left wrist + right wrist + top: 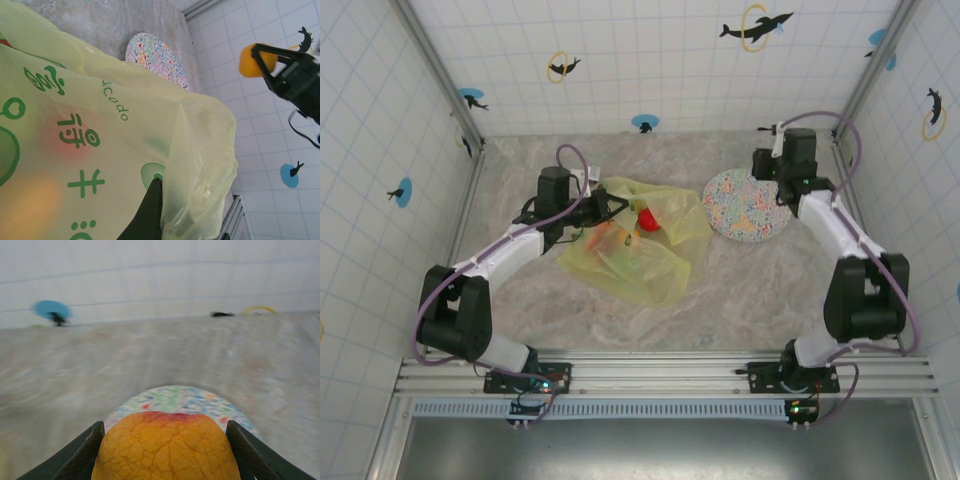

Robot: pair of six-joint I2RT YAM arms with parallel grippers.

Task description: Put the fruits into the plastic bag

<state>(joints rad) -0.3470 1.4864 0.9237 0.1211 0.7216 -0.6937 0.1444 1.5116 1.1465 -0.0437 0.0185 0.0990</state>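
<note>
The right pincer [164, 436], clamped on an orange [165, 457], should swing across and lower into the bag [635, 265] mouth, which the left pincer [613, 207], pinched on its rim, holds up.

Robot lab test cell, white grid-panel walls [650, 60] with dolphin stickers [756, 27], aluminium frame rail [660, 372], stone-look tabletop [740, 290]

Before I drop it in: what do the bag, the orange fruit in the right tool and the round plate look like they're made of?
Bag: thin translucent yellow-green plastic film, crinkled, with fruit colours glowing through.
Orange fruit: probably moulded plastic or foam; slightly glossy skin with fine crackle lines.
Plate: unclear; matte, speckled multicolour surface, could be ceramic or melamine.
</note>
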